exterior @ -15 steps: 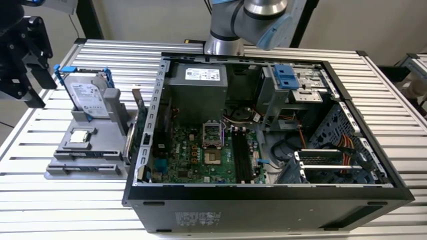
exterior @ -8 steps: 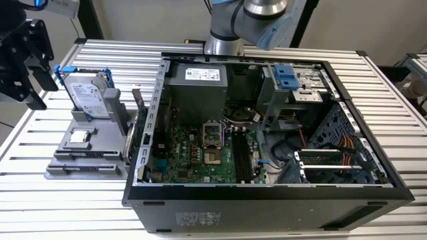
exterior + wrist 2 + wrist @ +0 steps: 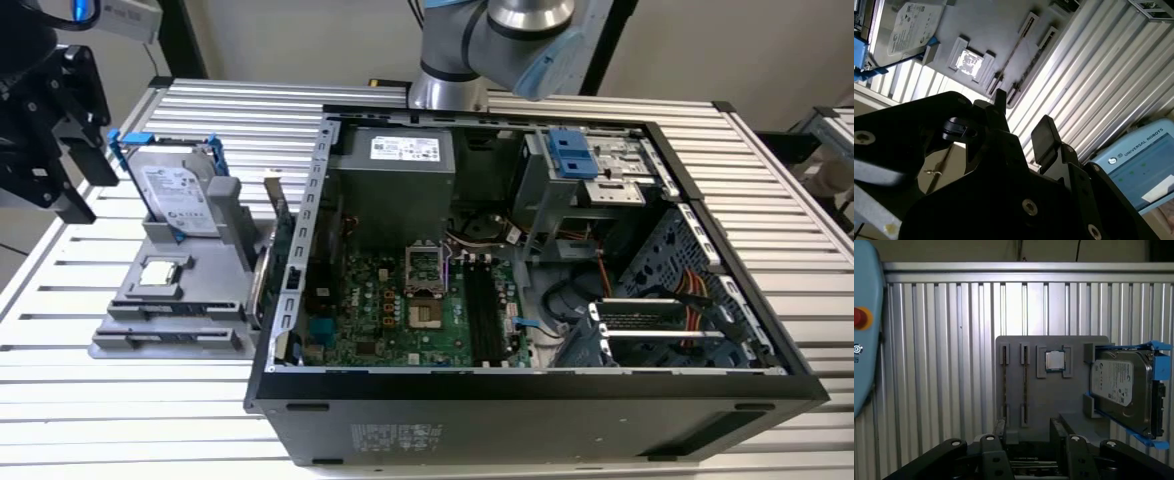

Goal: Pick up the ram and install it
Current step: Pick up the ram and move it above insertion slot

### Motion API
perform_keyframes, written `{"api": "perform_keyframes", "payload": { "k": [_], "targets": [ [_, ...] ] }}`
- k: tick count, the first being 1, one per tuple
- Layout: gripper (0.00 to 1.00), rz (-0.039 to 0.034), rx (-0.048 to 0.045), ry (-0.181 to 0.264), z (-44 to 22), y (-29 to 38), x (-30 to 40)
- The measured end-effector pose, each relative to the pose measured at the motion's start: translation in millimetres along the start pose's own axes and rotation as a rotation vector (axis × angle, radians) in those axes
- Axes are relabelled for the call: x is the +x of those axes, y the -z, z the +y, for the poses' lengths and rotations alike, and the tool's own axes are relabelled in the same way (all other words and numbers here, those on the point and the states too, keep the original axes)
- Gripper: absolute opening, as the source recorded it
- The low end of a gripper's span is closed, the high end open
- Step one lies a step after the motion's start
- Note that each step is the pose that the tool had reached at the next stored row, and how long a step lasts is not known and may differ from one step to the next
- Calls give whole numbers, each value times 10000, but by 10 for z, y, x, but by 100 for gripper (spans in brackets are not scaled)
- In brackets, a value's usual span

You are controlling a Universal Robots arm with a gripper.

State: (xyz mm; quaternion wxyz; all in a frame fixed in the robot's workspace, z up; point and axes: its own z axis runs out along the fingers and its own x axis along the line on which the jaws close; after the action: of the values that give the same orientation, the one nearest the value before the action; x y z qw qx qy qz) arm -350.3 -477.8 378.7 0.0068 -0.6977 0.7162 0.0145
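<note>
Gripper (image 3: 1029, 434): fingers apart, holding nothing. In the exterior view it hangs at the left, clear of the grey fixture (image 3: 214, 300).
Step in hand: reaching for the ram, I judge. Set the open jaws square across the stick's flat faces, centred along its length, then descend straight.
Ram (image 3: 1025, 385): on edge in the fixture slot beside the CPU (image 3: 1055, 360), untouched.
Ram's look: a long, thin dark line, edge-on; chips cannot be made out.
Computer case (image 3: 534, 385): open, at the exterior view's right.

Spread-fingered tool (image 3: 1022, 109) before gray holder (image 3: 989, 25) on slatted table (image 3: 1094, 65)
</note>
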Motion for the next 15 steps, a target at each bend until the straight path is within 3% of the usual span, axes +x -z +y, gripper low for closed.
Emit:
{"api": "perform_keyframes", "payload": {
  "k": [15],
  "targets": [
    [100, 4, -7, 135, -2, -88, 22]
  ]
}}
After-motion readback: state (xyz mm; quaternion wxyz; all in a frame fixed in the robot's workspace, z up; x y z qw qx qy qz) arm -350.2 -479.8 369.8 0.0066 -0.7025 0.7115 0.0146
